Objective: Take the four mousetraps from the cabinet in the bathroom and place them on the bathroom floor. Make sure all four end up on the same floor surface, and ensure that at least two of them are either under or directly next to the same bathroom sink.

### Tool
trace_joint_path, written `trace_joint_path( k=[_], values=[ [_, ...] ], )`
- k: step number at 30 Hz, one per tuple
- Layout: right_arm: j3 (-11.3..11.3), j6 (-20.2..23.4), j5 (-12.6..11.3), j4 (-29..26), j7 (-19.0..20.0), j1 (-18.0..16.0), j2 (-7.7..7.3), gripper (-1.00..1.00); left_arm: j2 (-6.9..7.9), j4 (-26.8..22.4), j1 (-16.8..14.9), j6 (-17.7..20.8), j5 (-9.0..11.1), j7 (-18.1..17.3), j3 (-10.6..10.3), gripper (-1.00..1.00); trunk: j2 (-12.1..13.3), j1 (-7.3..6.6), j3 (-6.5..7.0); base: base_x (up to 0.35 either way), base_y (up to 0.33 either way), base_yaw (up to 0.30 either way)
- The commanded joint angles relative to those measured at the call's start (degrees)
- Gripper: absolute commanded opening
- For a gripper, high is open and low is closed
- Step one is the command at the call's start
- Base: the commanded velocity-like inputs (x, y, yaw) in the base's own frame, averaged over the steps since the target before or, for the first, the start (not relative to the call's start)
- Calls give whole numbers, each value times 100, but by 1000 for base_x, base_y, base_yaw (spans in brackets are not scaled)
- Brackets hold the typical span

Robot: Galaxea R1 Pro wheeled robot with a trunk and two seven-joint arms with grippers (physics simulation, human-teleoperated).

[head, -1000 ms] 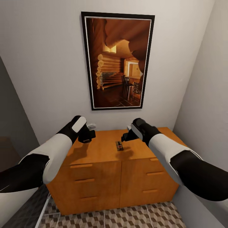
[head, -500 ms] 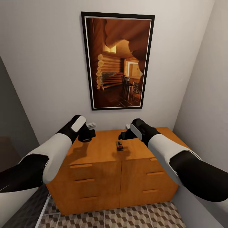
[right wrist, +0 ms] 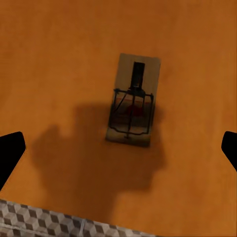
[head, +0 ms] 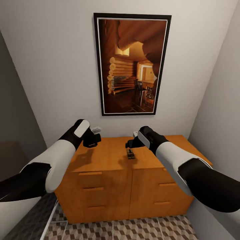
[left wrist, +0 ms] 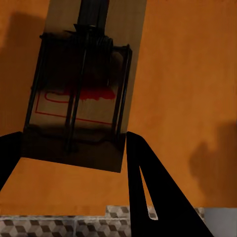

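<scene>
The orange-brown cabinet (head: pixel 110 158) stands against the wall under my arms. One mousetrap (head: pixel 130 154) lies flat on its top, a tan board with dark wire and a red mark (right wrist: pixel 132 101). My right gripper (head: pixel 131 144) hovers just above it, open, with its fingers (right wrist: pixel 11 150) spread wide on either side. My left gripper (head: pixel 92 140) hangs over the left part of the cabinet top, shut on a second mousetrap (left wrist: pixel 81 98), which sits between its dark fingers (left wrist: pixel 148 187). The patterned bathroom floor (head: pixel 133 230) shows below the cabinet front.
A large framed picture (head: pixel 133 65) hangs on the wall above the cabinet. A side wall (head: pixel 220 110) stands close to the cabinet's right end. A grey partition (head: pixel 16 110) and darker floor tiles (head: pixel 33 216) lie to the left.
The head camera has shifted, so the whole picture sits a little further right. My right gripper has moved slightly left, over the trap on the cabinet. The left gripper still holds its trap.
</scene>
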Motion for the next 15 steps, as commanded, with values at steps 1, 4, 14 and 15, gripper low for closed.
trace_joint_path(
  k=[1, 4, 14, 15],
  values=[
    [39, 19, -34, 5, -11, -6, -3, 100, 3, -7, -4, 18, 41, 45, -33, -100, -6, 1, -8, 0, 0, 48],
    [42, 18, -31, 88, -13, -6, -3, 100, 1, -10, -4, 5, 36, 45, -28, -100, -6, 1, -8, 0, 0, 25],
    [32, 40, -38, 287, -46, -6, -3, 100, -7, -11, -4, -151, 20, 45, -38, -100, -6, 1, -8, 0, 0, 6],
    [32, 41, -38, 291, -78, -6, -3, 100, -7, -11, -4, -156, 20, 45, -38, -100, -6, 1, -8, 0, 0, 1]
  ],
)
